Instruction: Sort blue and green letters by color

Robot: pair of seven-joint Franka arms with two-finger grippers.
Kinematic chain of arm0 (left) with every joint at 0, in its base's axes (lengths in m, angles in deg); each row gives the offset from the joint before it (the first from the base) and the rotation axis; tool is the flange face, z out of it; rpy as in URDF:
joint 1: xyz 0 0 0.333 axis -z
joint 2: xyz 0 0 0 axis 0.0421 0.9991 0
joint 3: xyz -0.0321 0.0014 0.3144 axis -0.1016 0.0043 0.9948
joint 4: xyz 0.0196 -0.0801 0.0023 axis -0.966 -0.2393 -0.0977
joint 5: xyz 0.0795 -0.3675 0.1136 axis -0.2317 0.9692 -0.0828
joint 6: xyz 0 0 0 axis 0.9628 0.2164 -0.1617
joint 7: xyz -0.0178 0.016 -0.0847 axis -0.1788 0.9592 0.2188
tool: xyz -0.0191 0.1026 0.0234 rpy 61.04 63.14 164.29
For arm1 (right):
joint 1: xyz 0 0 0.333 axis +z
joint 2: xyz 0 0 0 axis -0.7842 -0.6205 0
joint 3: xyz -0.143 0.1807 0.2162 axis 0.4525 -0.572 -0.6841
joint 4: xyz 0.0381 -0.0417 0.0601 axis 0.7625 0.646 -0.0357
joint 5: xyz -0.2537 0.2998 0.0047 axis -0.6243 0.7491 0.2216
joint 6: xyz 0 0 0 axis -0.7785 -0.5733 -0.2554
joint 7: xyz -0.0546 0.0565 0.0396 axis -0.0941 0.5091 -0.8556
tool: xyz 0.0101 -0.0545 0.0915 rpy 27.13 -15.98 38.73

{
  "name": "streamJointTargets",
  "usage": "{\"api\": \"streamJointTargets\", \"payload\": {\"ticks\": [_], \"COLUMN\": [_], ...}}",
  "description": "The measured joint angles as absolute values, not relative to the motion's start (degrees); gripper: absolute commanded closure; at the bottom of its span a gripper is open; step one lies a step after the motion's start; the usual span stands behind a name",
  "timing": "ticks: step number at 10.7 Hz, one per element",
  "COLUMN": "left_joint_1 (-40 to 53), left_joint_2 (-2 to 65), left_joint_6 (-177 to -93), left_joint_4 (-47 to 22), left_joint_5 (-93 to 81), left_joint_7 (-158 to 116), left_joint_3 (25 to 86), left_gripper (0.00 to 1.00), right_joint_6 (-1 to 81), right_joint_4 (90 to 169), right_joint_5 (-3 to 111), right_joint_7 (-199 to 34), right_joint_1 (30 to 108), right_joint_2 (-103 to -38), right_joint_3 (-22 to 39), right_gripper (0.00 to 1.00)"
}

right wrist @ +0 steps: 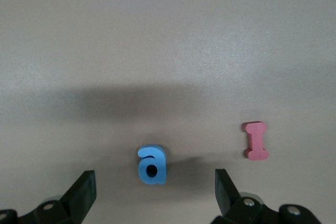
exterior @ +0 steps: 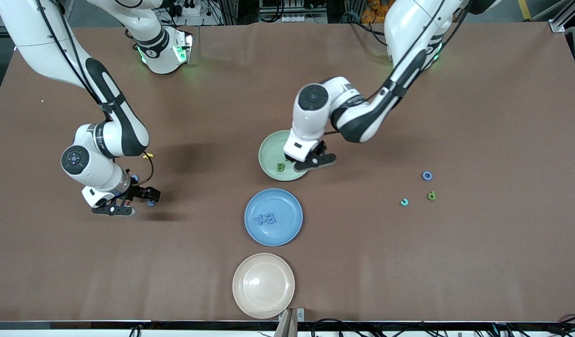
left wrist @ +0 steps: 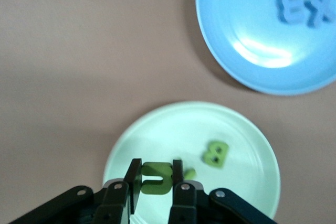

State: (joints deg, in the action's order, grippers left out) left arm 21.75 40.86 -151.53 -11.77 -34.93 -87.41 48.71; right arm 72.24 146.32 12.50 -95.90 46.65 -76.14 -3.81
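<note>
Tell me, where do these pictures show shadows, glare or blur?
Front view: soft arm shadows on the table, a glare spot in the cream plate. Left wrist view: glare on the blue plate, whose letters look blurred. Right wrist view: a broad dark shadow band above the blue letter a, and the end effector's fingers look soft.

- The left gripper (exterior: 315, 161) hides part of the green plate (exterior: 268, 157) in our front view; the green letter (left wrist: 156, 177) pinched in it shows only from the left wrist, half covered by the fingers (left wrist: 178, 174), its shape unreadable to us.
- A sliver of a second green piece (left wrist: 188, 173) pokes out beside those fingers; we cannot identify it.
- Under the right gripper (exterior: 128, 201), the blue "a" (right wrist: 153, 164) is a mere speck from the front.
- The red letter (right wrist: 255, 140) appears clearly only in the right wrist view.
- The small teal letter (exterior: 403, 201) is too tiny to read.
- The yellow letter (exterior: 148, 155) peeks out from under the right arm.
</note>
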Motion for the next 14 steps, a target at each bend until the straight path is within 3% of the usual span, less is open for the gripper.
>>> {"api": "streamJointTargets", "payload": {"ticks": [1,3,5,6,7,9,10,11,14], "left_joint_1": [23.75,25.36,25.20,24.88,24.47,21.97,19.09,15.81,7.02], "left_joint_2": [41.28,42.24,42.43,42.42,42.36,41.69,41.23,40.77,39.65], "left_joint_6": [-151.51,-151.48,-151.48,-151.48,-151.48,-149.54,-147.37,-145.81,-141.23], "left_joint_4": [-11.45,-10.65,-10.00,-9.49,-9.01,-8.61,-8.51,-8.48,-8.66], "left_joint_5": [-34.93,-34.93,-34.93,-34.93,-34.93,-35.26,-35.32,-35.33,-35.61], "left_joint_7": [-90.20,-91.85,-91.86,-91.86,-91.84,-85.31,-78.01,-71.34,-56.71], "left_joint_3": [48.76,48.89,49.26,49.53,49.93,50.87,51.03,51.09,51.22], "left_gripper": [0.00,0.00,0.00,0.00,0.00,0.00,0.12,0.18,0.16], "right_joint_6": [73.42,74.72,74.97,75.00,75.01,75.01,75.01,74.83,74.81], "right_joint_4": [146.64,146.78,146.78,146.78,146.78,146.77,146.68,146.64,146.47], "right_joint_5": [12.50,12.50,12.50,12.50,12.50,12.41,12.41,12.43,12.46], "right_joint_7": [-96.90,-97.97,-98.12,-98.13,-98.13,-98.13,-98.13,-98.17,-99.76], "right_joint_1": [46.70,46.90,46.92,46.93,46.94,46.90,46.88,46.91,47.06], "right_joint_2": [-76.63,-78.05,-78.73,-78.83,-78.85,-78.80,-78.72,-78.54,-78.58], "right_joint_3": [-3.92,-4.09,-4.15,-4.17,-4.18,-4.09,-4.08,-4.14,-4.27], "right_gripper": [0.00,0.00,0.53,0.72,0.84,0.98,1.00,1.00,1.00]}}
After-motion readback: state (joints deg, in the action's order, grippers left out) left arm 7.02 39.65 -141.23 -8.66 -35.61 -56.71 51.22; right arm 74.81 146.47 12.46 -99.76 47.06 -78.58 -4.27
